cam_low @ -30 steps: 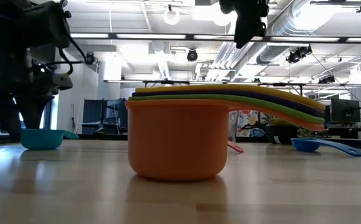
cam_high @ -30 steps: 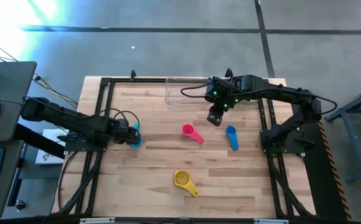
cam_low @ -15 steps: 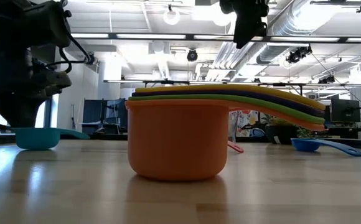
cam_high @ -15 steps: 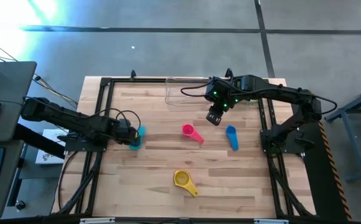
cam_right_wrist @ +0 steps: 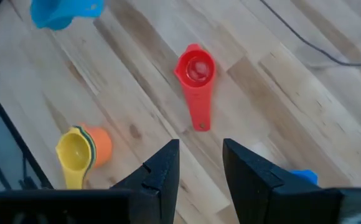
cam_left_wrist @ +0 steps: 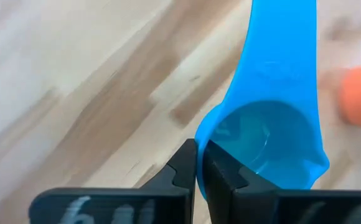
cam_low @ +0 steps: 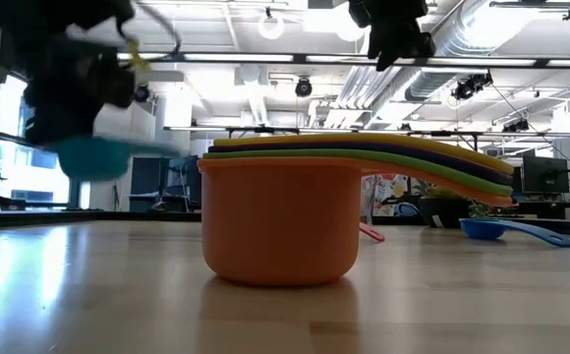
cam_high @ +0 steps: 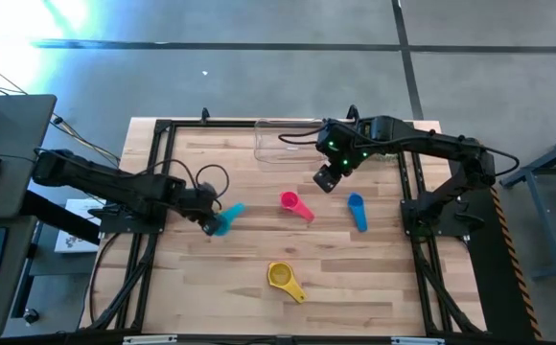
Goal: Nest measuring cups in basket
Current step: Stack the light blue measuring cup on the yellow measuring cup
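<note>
- Teal is the colour to watch: your left pincer (cam_high: 211, 219) has its fingers pinched tight on the rim of the teal cup (cam_high: 224, 219), and the low view shows that cup hanging clear of the worktop (cam_high: 240, 297).
- From the left pincer, the basket (cam_high: 283, 140) lies toward the far edge of the worktop and off to the robot's right, well apart. That diagonal is the relation your coming move turns on.
- In the high view the teal cup's handle points away from the left arm, toward the middle of the worktop, so its long axis runs roughly across the worktop.
- Your right pincer (cam_high: 325, 178) hovers just in front of the basket with a clear gap between its fingers and nothing held.
- Judging by position, the right arm is far nearer the basket, and also nearer the pink cup (cam_high: 295, 204) and the blue cup (cam_high: 357, 211), which lie apart from each other below it.
- A nested stack (cam_high: 285, 279) with a yellow cup on top and an orange one at the bottom stands on the worktop near the front edge, not in the basket.
- I see no cup in the basket, so you appear to be early in the task.
</note>
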`<state>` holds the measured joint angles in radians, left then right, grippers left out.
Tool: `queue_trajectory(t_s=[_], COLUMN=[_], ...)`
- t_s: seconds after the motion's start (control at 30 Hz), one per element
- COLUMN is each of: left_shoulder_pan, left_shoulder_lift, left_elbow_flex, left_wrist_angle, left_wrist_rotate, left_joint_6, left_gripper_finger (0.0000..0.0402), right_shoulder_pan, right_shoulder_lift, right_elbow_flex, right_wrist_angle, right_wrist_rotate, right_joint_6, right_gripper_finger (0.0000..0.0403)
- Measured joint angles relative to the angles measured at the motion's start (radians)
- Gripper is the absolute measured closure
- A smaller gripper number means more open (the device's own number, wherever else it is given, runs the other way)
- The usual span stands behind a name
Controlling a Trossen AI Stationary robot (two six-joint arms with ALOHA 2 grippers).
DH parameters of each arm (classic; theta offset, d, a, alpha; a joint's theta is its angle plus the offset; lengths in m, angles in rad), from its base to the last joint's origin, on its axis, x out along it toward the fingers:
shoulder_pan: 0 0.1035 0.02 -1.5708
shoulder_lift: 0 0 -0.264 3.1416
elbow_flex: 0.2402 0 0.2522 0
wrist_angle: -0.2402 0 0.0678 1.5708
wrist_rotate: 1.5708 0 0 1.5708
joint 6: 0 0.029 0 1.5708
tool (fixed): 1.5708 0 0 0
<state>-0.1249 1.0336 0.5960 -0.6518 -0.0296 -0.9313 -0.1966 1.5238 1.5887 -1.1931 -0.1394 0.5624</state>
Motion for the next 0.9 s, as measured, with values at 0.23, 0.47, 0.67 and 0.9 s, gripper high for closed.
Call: queue_trajectory(t_s=[0.23,0.47,0.67,0.9], left_shoulder_pan=[-0.001,-0.001,-0.001,-0.039], left_shoulder_lift=[0.000,0.003,0.061,0.206], left_elbow_flex=[0.170,0.305,0.419,0.566], left_wrist_angle=[0.001,0.031,0.034,0.034], left_wrist_rotate=[-0.001,-0.006,-0.007,-0.008], left_joint_6=[0.303,0.574,0.783,0.976], left_gripper_finger=[0.0393,0.0393,0.0394,0.0394], right_shoulder_pan=[0.003,0.002,0.000,0.000], right_shoulder_lift=[0.000,0.000,0.000,0.000], right_elbow_flex=[0.000,0.000,0.000,0.000], right_wrist_angle=[0.001,0.035,0.090,0.121], right_wrist_rotate=[0.070,0.189,0.241,0.278], right_joint_6=[0.077,0.196,0.283,0.360], right_gripper_finger=[0.0288,0.0288,0.0288,0.0288])
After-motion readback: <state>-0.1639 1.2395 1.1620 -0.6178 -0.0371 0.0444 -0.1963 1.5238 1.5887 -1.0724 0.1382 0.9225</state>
